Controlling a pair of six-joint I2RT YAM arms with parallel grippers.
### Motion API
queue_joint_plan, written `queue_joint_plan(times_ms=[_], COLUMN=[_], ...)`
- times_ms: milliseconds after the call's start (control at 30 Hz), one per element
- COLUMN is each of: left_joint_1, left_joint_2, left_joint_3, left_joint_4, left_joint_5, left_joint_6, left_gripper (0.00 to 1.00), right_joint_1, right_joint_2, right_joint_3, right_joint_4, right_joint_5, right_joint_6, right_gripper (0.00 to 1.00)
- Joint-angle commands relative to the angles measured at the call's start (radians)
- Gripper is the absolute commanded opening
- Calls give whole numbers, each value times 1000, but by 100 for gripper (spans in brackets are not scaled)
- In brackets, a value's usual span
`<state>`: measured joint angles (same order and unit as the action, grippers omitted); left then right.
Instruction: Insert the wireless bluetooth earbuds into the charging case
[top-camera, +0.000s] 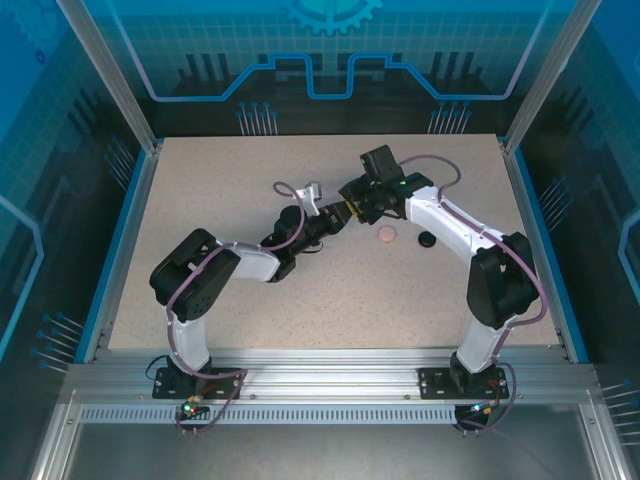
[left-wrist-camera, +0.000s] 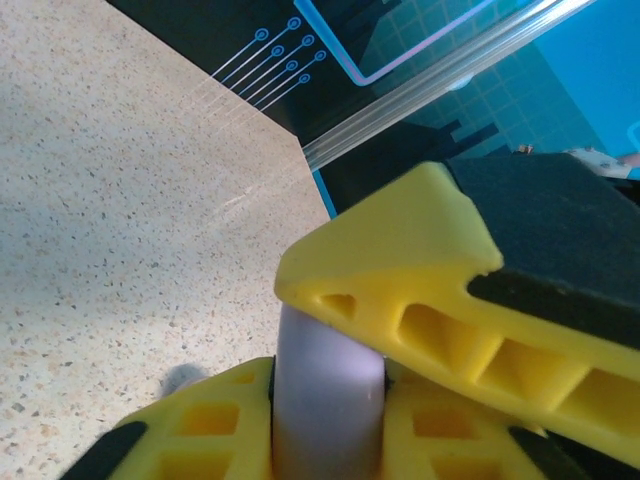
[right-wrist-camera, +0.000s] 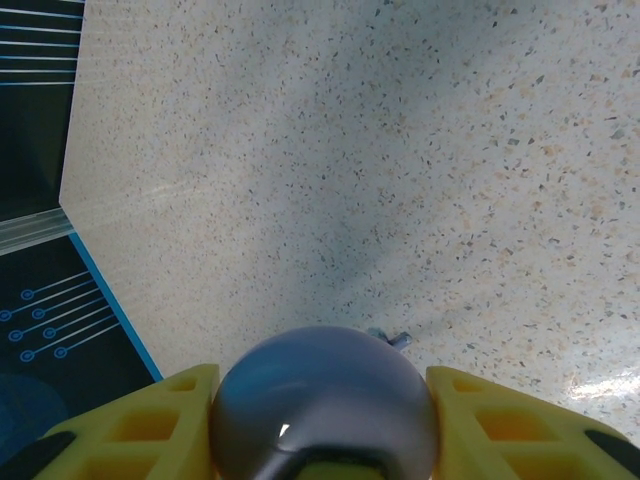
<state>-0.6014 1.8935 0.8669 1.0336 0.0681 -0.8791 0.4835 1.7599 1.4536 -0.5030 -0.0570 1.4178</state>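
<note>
**At mid-worktop, two claws on one lilac case**

Over the middle of the worktop (top-camera: 200, 230), a little toward its far edge, we see both arms meet. The surface is a pale beige slab with fine dark and tan speckles, matt with a soft sheen. Blue edging (top-camera: 118, 250) trims its left and right edges. A slotted aluminium rail (top-camera: 330, 385) runs along the near edge and carries the arm bases. Clear panels wall the worktop in. Behind them hang blue backdrops printed with circuit-style lines, and a gear motif (top-camera: 332, 12) sits above the far edge.

The lilac case (right-wrist-camera: 325, 400) is a smooth, glossy, rounded disc held off the surface. The right gripper (right-wrist-camera: 322, 378) is clenched across its width, with yellow lattice-cut plastic fingers (right-wrist-camera: 130, 430) pressing both sides of the dome. The left gripper (left-wrist-camera: 328, 385) is clenched on the same case across its thin edge. One right finger lies slanted over the top of it.

On the worktop just beyond the held case lies a tiny lilac stemmed earbud (right-wrist-camera: 390, 338), apart from both claws and too small for us to make out further. A pink case (top-camera: 387, 234) and a black case (top-camera: 426, 239), both round and flat, lie near each other between the centre and the right edge.
</note>
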Motion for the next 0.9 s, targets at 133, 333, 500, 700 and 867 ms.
queue_joint_plan(times_ms=[133,333,500,700,867], left_joint_1=[6,17,77,198,242], left_joint_2=[-34,-64,-101,-116,-106], left_joint_3=[-21,2,63,223,275], left_joint_4=[15,-49,-147,-336,-375], left_joint_5=[-70,-10,198,601,774], left_joint_6=[9,17,18,95,127], left_gripper=[4,0,0,0,0], right_joint_1=[4,-34,-139,-233,-236], right_joint_2=[-36,-60,-179,-367,-485], right_joint_3=[-15,9,0,-147,-306], right_joint_4=[-16,8,10,122,270], right_joint_5=[-7,-17,-29,-143,-292], right_joint_6=[5,-56,-214,-541,-800], right_gripper=[39,77,85,83,83])
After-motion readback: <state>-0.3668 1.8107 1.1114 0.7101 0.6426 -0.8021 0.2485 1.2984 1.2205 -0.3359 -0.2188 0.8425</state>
